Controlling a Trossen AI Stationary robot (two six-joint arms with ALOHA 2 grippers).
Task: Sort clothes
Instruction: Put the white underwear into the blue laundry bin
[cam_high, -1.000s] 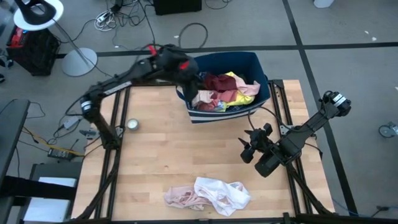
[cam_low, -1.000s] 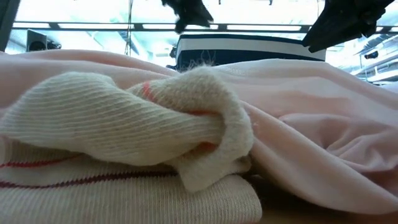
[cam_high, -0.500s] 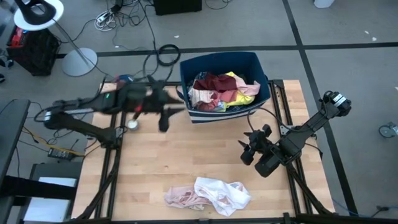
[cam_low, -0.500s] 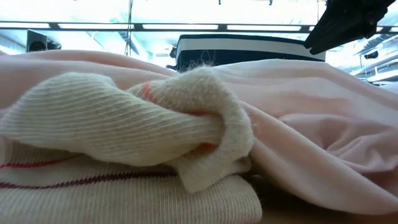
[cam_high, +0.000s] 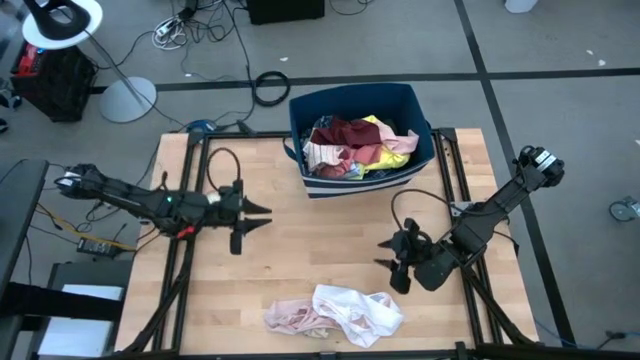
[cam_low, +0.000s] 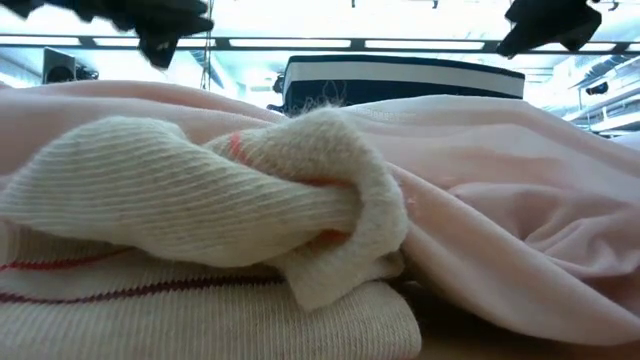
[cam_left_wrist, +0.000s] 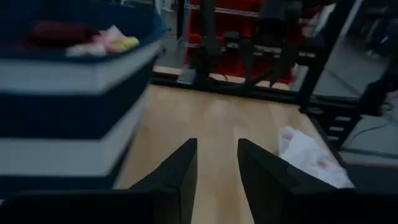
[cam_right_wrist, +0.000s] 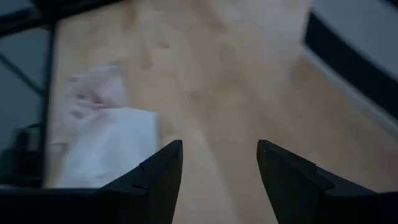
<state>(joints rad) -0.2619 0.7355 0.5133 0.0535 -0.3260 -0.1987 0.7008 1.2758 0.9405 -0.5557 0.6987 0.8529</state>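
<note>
Grey floor with cables surrounds the wooden tabletop (cam_high: 300, 240), which carries a navy bin (cam_high: 362, 143) at its far edge. Mixed clothes (cam_high: 355, 145) fill the bin: maroon, yellow, salmon and pale pieces heaped together. Two more garments lie at the near edge of the tabletop, a pink one (cam_high: 290, 318) touching a white one (cam_high: 355, 310); the low view is filled by them, a cream ribbed knit (cam_low: 200, 200) with thin red stripes in front of smooth pink cloth (cam_low: 500, 200), with the striped bin behind.

Left gripper (cam_high: 258, 212) hangs high over the left part of the tabletop, well apart from the bin and the near pile, its fingers (cam_left_wrist: 180, 171) spread a little and holding nothing; its wrist view shows the bin wall just beside it and the white garment farther off. Right gripper (cam_high: 392, 262) hangs over the right part of the tabletop, between the bin and the near pile, closer to the white garment. Its fingers (cam_right_wrist: 158, 171) are spread wide and empty, pointing left across the bare middle of the tabletop.
</note>
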